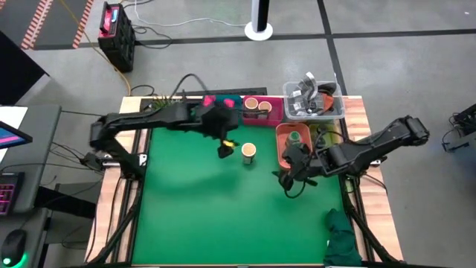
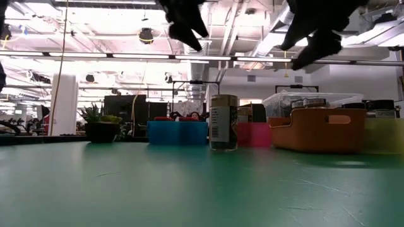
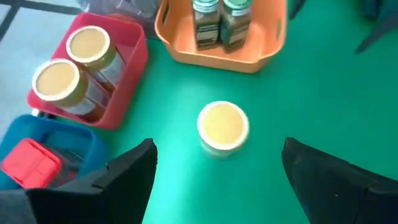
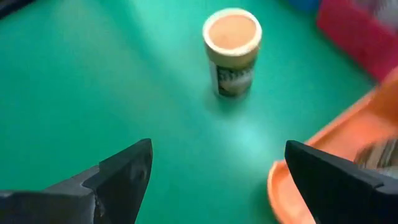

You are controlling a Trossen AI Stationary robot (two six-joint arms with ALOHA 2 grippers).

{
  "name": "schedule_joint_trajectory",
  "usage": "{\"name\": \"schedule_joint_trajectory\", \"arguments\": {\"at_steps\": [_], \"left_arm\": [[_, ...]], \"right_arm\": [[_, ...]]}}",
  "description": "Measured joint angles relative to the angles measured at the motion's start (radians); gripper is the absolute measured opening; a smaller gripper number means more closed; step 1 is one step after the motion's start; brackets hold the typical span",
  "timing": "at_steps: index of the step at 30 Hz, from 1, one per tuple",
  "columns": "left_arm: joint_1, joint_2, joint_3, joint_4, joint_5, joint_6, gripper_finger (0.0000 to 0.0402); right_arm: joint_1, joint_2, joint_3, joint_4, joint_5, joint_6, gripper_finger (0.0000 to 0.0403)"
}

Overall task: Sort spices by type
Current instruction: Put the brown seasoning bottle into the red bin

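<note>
From above, a tan-topped jar [image 1: 248, 152] stands alone on the green bench [image 1: 201, 216], the left gripper [image 1: 225, 147] just beside it.

At bench level the jar [image 2: 223, 122] stands upright, long axis vertical.

Left wrist: fingers spread open above it.

Right wrist: the right gripper [image 4: 211, 180] is open too.

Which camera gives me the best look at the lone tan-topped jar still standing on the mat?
The left wrist view: the jar sits centred and close, between the open left tool's fingers. The right wrist view shows it near the top edge, blurred. The high view shows it small; the low view shows only its side.
</note>
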Motion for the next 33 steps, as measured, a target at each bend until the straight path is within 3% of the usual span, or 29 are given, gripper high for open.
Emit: {"name": "schedule_joint_trajectory", "arguments": {"at_steps": [8,10,15,20,26,33], "left_arm": [[-0.042,-0.243,-0.276,0.134,-0.079,-0.215,0.0330],[-0.052,-0.276,-0.306,0.132,-0.101,-0.251,0.0330],[-0.062,-0.325,-0.329,0.156,-0.217,-0.300,0.0330],[-0.047,-0.345,-0.321,0.185,-0.247,-0.272,0.0330],[-0.014,-0.387,-0.288,0.188,-0.273,-0.249,0.0330],[0.001,-0.433,-0.284,0.180,-0.277,-0.239,0.0330]], "right_arm": [[-0.127,0.014,0.004,0.178,-0.011,-0.486,0.0393],[-0.173,0.023,0.004,0.228,-0.068,-0.554,0.0398],[-0.298,0.089,0.004,0.315,-0.231,-0.643,0.0399],[-0.367,0.184,0.027,0.408,-0.349,-0.705,0.0400],[-0.380,0.347,0.191,0.320,-0.373,-0.822,0.0400],[-0.394,0.461,0.331,0.201,-0.375,-0.840,0.0400]]}}
